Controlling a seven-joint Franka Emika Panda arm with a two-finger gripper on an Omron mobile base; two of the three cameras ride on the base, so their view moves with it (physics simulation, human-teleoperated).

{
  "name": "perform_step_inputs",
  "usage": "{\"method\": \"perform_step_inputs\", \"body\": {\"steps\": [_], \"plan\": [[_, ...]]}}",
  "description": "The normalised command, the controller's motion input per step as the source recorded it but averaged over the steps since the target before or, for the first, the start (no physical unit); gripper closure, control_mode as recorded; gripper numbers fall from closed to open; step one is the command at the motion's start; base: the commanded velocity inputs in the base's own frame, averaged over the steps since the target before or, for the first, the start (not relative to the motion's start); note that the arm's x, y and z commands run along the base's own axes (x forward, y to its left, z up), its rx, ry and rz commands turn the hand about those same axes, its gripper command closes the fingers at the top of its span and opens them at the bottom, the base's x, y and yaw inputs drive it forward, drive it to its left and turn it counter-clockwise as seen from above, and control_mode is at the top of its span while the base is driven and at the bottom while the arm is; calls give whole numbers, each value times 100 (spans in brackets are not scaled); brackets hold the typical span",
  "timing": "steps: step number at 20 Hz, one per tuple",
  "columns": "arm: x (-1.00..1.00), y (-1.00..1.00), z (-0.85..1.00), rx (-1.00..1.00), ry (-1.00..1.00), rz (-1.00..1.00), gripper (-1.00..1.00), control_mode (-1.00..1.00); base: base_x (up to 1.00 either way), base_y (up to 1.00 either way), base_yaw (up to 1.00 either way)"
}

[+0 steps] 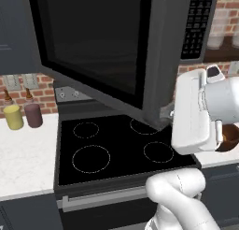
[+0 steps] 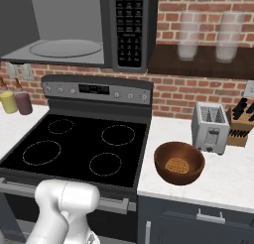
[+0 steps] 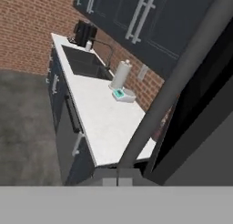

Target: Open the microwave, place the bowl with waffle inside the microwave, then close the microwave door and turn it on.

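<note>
my gripper (image 1: 164,113) sits at the microwave door's (image 1: 98,42) lower edge, swinging it open; jaw state unclear. bowl (image 2: 179,162) with waffle (image 2: 177,165) waits aside.

microwave door (image 1: 100,46) swung wide over stove (image 1: 116,149), microwave (image 2: 64,32) cavity unobstructed

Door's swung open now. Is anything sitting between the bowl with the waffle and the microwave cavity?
Nothing visible blocks it. The bowl sits on the counter right of the stove, and the microwave cavity above shows just its bare turntable.
</note>
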Motion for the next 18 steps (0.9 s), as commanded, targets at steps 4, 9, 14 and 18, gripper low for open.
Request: {"method": "perform_step_inputs", "body": {"steps": [4, 9, 14, 18], "plan": [[-100, 100, -7, -22, -23, 5, 100, -100, 0, 0, 0], [-100, 29, 0, -2, -12, 11, 100, -100, 0, 0, 0], [-100, -88, 13, 25, -13, 8, 100, -100, 0, 0, 0], [-77, -100, 36, 36, -8, 9, 100, -100, 0, 0, 0]]}}
